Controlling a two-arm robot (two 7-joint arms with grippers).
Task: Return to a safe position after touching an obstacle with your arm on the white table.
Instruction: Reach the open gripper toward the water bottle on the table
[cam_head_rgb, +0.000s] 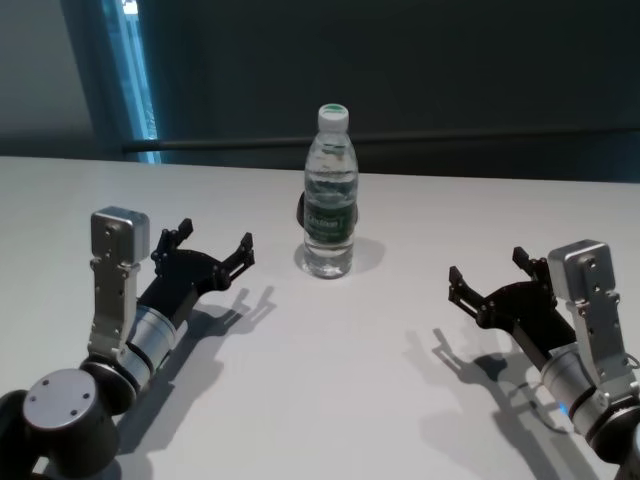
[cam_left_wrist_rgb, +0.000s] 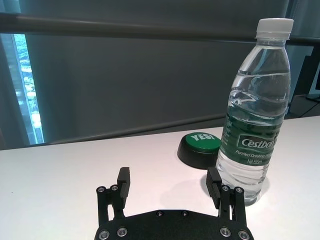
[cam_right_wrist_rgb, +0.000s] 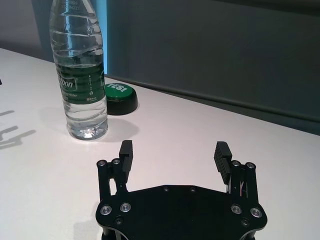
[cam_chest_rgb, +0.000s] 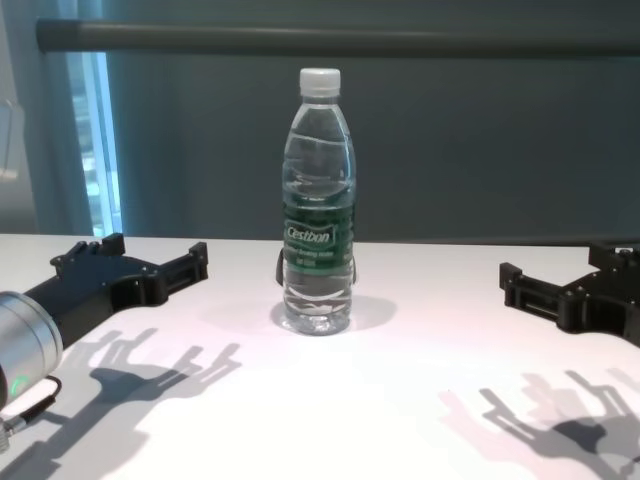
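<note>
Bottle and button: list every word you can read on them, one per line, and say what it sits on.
"Cestbon": white lettering on the green label of the bottle.
"Purified Drinking Water": small line under it, partly cut off by the curve of the bottle.
"Net 555ml": beneath that, barely legible.
"YES!": on the green top of the button behind the bottle.
Other label print: too small to read.

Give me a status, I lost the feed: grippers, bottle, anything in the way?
Left gripper and right gripper open, empty, flanking the Cestbon water bottle. Bottle upright on white table, untouched. Green button behind it.
</note>
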